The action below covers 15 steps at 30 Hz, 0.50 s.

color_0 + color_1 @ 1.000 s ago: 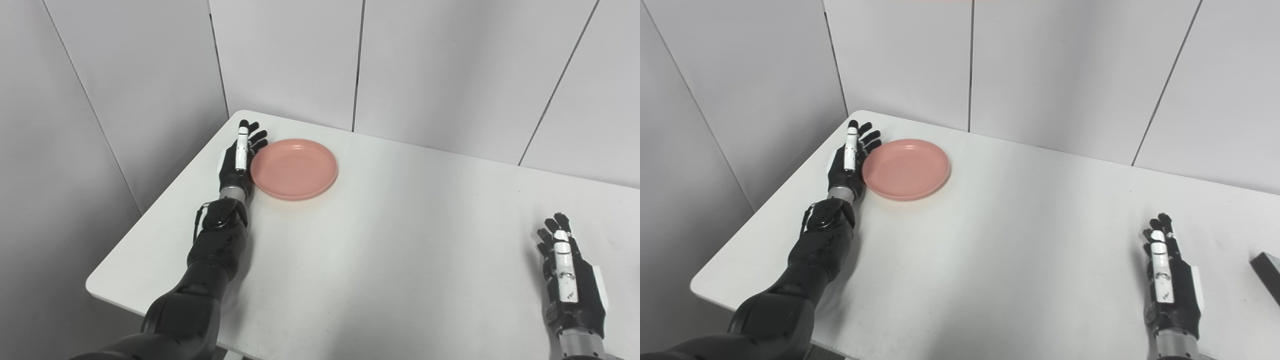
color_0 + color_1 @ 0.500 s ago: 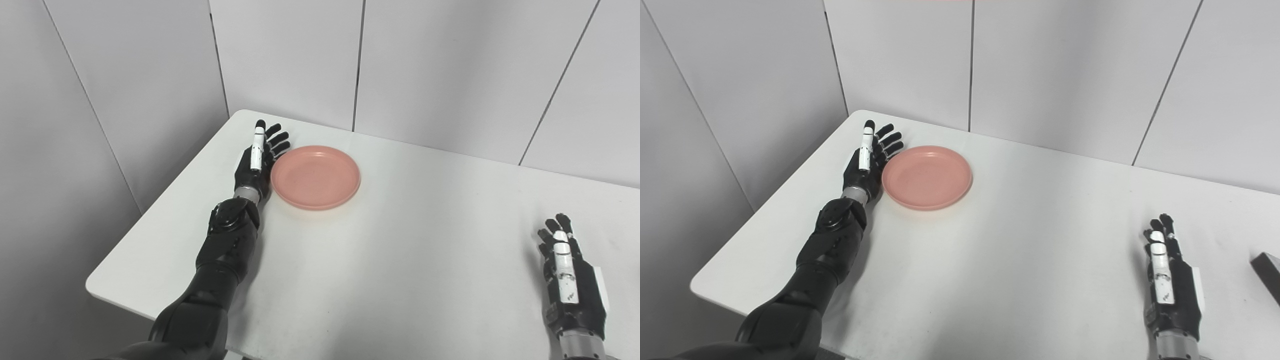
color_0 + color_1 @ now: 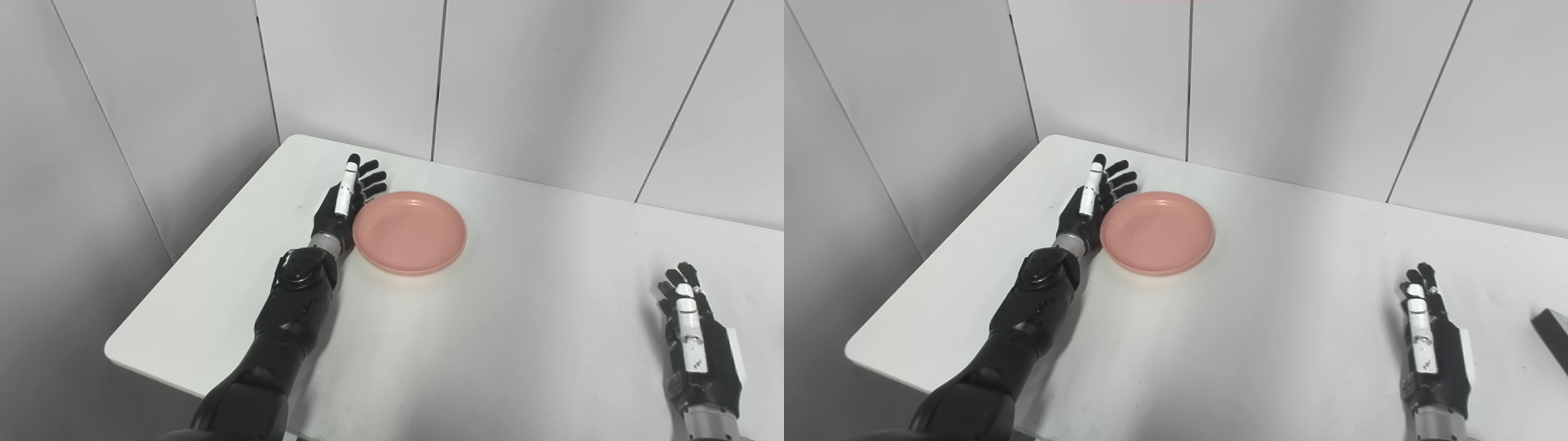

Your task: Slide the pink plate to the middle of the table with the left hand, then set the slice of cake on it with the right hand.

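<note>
The pink plate (image 3: 409, 231) lies flat and empty on the white table (image 3: 490, 331), left of its middle. My left hand (image 3: 345, 202) stands on edge, open, with its palm and fingers against the plate's left rim. My right hand (image 3: 695, 343) rests open on the table near the front right, holding nothing. A dark wedge (image 3: 1552, 337) at the right edge of the right eye view looks like the slice of cake; most of it is cut off by the picture's border.
Grey panel walls (image 3: 355, 67) close the table in at the back and on the left. The table's front-left corner (image 3: 116, 355) and left edge lie well to the left of my left forearm (image 3: 294, 300).
My left hand has pushed the pink plate rightward and a little toward me, staying against its left rim. The right hand has not moved.
</note>
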Each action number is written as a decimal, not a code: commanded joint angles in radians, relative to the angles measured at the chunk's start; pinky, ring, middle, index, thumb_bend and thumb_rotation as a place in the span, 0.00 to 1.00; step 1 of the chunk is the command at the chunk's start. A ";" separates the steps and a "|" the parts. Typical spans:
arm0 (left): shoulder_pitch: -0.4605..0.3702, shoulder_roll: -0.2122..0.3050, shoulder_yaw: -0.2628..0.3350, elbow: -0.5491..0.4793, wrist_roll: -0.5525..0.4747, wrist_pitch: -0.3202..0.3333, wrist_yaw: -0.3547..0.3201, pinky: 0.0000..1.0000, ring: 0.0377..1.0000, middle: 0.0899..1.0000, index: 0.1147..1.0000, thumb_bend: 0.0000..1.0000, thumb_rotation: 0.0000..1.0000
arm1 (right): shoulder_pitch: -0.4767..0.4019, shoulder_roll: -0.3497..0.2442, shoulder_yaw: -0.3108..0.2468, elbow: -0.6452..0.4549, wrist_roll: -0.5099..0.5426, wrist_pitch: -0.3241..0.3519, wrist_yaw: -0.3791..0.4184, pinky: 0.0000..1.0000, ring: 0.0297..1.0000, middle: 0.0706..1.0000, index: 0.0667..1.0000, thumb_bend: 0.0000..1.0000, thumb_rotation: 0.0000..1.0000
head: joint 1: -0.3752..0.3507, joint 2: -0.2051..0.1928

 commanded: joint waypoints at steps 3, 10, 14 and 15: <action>-0.013 -0.009 -0.025 -0.070 0.028 0.009 -0.014 0.87 0.87 0.85 0.85 0.67 1.00 | -0.011 0.006 0.001 -0.030 0.002 0.011 -0.002 0.99 0.94 0.93 0.94 0.60 0.82 | -0.003 0.004; 0.001 -0.031 -0.063 -0.113 0.076 0.013 0.005 0.88 0.89 0.88 0.87 0.69 1.00 | -0.009 0.005 0.008 -0.037 -0.008 0.012 -0.008 0.98 0.93 0.93 0.94 0.61 0.82 | -0.008 0.007; 0.014 -0.052 -0.082 -0.141 0.107 0.008 0.014 0.89 0.90 0.89 0.88 0.69 1.00 | -0.009 0.007 0.008 -0.040 -0.008 0.015 -0.011 0.98 0.93 0.93 0.94 0.61 0.81 | -0.018 0.012; 0.018 -0.061 -0.084 -0.148 0.108 0.006 0.015 0.90 0.91 0.89 0.89 0.68 1.00 | -0.009 0.007 0.009 -0.041 -0.010 0.018 -0.012 0.98 0.93 0.93 0.94 0.61 0.82 | -0.019 0.013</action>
